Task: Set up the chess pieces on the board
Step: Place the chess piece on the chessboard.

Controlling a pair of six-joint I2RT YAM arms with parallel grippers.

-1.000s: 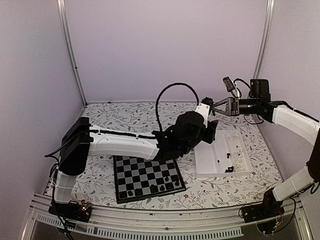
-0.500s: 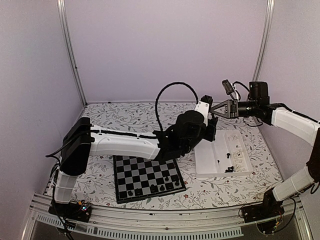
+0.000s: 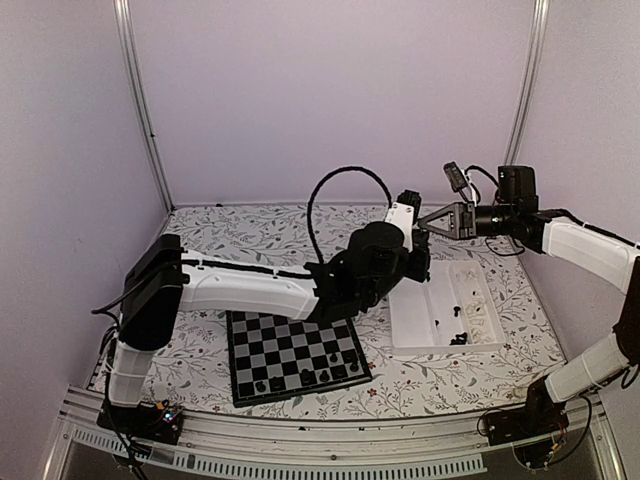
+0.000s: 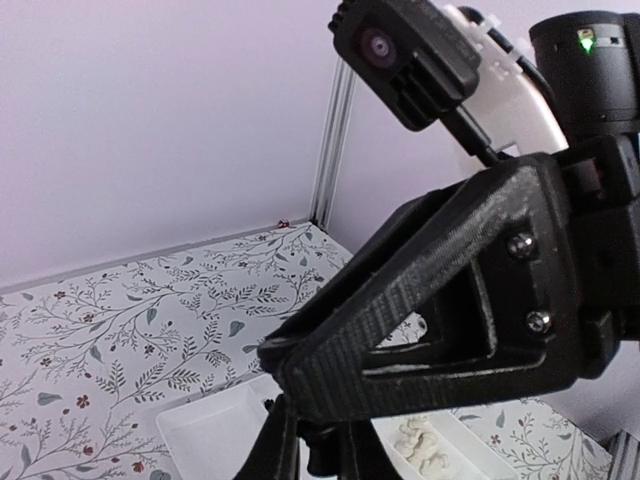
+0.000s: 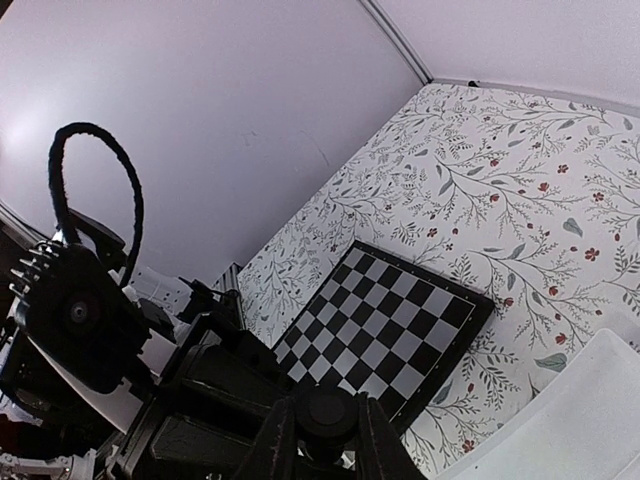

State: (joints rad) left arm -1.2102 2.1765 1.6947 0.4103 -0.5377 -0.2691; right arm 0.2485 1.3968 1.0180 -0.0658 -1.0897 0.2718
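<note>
The right tool [image 3: 424, 221] is clenched on a small round black piece [image 5: 325, 408]. It looks like a chess man. The tool holds it up in the air, past the far right corner of the board [image 3: 285, 345]. The left tool [image 4: 308, 445] meets it there, tip to tip, at the same little piece. The left tool is squeezing shut. The board lies flat on the flowery worktop [image 3: 250, 235]. A few black chess pieces [image 3: 325, 376] stand on the board, in the rows by its near edge. A white tray [image 3: 418, 322] lies just to the right of the board. It has more black pieces and some pale ones inside.
</note>
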